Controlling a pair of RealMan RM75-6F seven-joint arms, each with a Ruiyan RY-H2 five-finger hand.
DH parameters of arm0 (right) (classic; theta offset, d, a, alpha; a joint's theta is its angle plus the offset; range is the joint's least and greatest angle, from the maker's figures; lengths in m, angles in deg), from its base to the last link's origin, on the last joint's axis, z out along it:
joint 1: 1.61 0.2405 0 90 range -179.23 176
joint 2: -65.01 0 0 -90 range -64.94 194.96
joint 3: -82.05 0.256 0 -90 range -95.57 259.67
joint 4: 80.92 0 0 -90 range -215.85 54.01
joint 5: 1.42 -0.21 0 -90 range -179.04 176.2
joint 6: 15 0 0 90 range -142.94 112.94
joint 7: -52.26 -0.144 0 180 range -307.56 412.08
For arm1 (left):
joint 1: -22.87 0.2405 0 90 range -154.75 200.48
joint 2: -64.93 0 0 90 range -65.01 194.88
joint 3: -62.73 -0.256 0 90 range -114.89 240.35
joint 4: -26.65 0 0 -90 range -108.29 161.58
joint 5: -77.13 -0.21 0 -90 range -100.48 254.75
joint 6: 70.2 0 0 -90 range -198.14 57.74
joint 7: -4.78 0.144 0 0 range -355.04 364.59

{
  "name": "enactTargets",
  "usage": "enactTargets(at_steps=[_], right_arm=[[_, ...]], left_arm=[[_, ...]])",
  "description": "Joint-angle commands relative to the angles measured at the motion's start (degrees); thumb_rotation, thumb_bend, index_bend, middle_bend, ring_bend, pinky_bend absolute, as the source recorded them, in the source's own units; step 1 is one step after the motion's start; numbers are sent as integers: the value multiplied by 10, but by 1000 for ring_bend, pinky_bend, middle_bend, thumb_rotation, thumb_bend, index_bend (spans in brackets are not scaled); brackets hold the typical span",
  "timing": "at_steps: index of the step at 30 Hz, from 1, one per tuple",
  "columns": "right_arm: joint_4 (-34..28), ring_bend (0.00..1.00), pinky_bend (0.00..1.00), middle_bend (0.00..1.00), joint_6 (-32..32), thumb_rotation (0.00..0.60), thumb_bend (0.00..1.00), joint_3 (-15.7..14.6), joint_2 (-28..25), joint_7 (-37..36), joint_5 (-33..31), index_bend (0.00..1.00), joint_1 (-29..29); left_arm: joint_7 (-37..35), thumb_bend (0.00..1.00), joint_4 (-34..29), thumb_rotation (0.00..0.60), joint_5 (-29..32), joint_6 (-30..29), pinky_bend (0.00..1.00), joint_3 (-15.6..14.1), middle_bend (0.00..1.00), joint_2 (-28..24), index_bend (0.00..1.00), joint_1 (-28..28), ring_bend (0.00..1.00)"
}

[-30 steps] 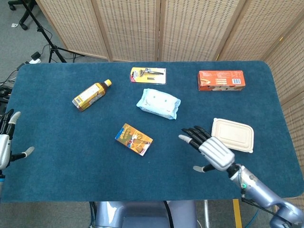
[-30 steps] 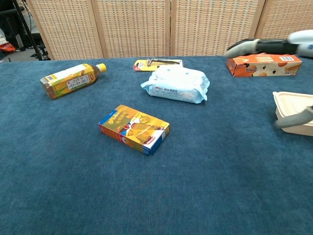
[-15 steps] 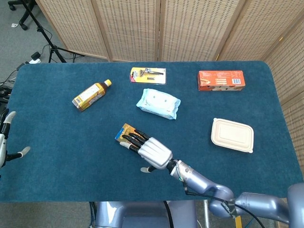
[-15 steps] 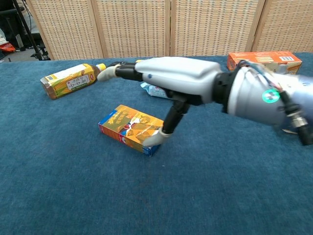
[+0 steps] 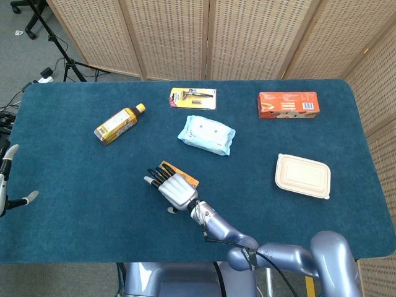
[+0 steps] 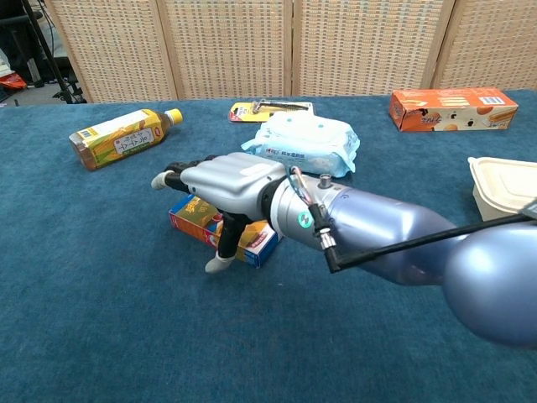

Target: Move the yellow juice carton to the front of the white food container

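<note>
Head view: the right hand (image 5: 175, 189) is lying palm down over the yellow juice carton (image 5: 184, 176), which is resting flat on the blue table (image 5: 80, 185) left of centre, well apart from the white food container (image 5: 302, 176) at the right. The fingers are reaching past the carton's left end and the thumb is pointing down at its near side. Whether the fingers are actually clamping the carton cannot be told here. The left hand (image 5: 7, 179) is showing at the left edge, fingers apart and holding nothing. A tea bottle (image 5: 119, 124), a wipes pack (image 5: 206, 135), a razor pack (image 5: 193, 98) and an orange box (image 5: 288, 104) are lying further back.

Chest view: the right hand (image 6: 222, 189) is covering the carton (image 6: 252, 239) from above, fingers extending leftward beyond it, thumb tip reaching the cloth just beside the carton's front face. The carton is sitting flat on the table. The container (image 6: 505, 191) is standing at the right edge.
</note>
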Motion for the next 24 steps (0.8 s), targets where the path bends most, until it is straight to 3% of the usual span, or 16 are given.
enactTargets(at_steps=[1, 8, 15, 19, 24], right_arm=[[41, 0, 0, 0, -2, 600, 0, 2, 24, 37, -36, 0, 17], [66, 0, 0, 0, -15, 600, 0, 18, 26, 77, -108, 0, 24], [42, 1, 2, 0, -10, 600, 0, 38, -2, 91, -168, 0, 36], [28, 71, 89, 15, 11, 600, 0, 47, -20, 101, -224, 0, 48], [20, 146, 97, 98, 60, 600, 0, 42, -49, 114, -336, 0, 74]], left_arm=[[-4, 0, 1, 600, 1, 3, 0, 2, 0, -2, 0, 0, 0], [-8, 0, 3, 600, -1, 9, 0, 3, 0, -3, 0, 0, 0], [-8, 0, 4, 600, 3, 16, 0, 6, 0, -2, 0, -1, 0], [-6, 0, 4, 600, 3, 20, 0, 7, 0, -3, 0, -2, 0], [-6, 0, 3, 600, 3, 26, 0, 7, 0, -3, 0, -3, 0]])
